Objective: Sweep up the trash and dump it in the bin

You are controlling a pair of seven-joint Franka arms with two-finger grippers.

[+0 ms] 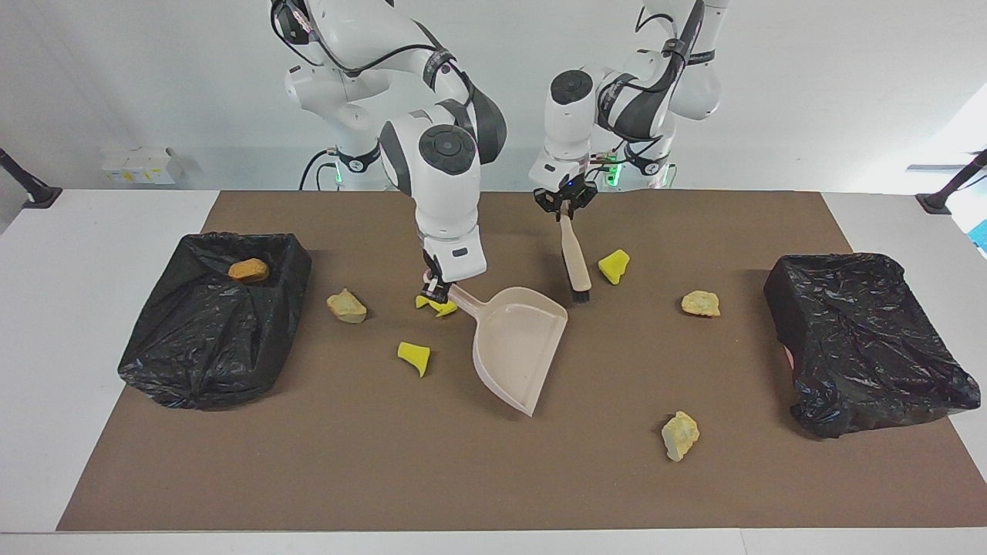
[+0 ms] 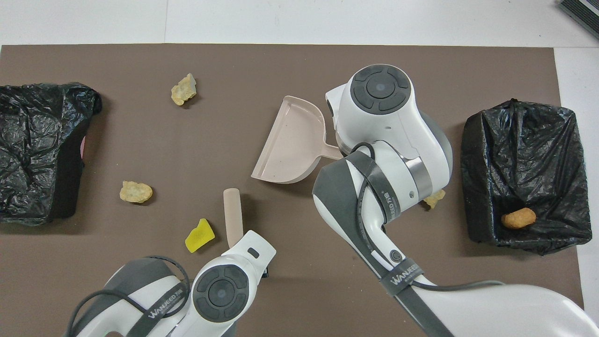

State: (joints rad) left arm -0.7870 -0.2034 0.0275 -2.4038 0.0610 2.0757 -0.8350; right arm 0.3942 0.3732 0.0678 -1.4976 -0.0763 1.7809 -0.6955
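My right gripper point(image 1: 438, 289) is shut on the handle of the empty beige dustpan point(image 1: 517, 339) point(image 2: 290, 140), which slants down to the mat. A yellow wedge point(image 1: 441, 307) lies right under that gripper. My left gripper point(image 1: 565, 206) is shut on the top of the brush point(image 1: 574, 258) point(image 2: 232, 215), whose bristles stand on the mat beside another yellow wedge point(image 1: 614, 266) point(image 2: 200, 235). More trash lies loose: a yellow wedge point(image 1: 415, 356) and tan lumps point(image 1: 346, 306), point(image 1: 700, 303), point(image 1: 679, 435). An orange lump point(image 1: 248, 270) point(image 2: 518, 218) sits in the bin point(image 1: 208, 331) at the right arm's end.
A second black-bagged bin point(image 1: 856, 339) point(image 2: 37, 150) stands at the left arm's end of the brown mat point(image 1: 308, 462). In the overhead view the right arm covers the trash near its gripper.
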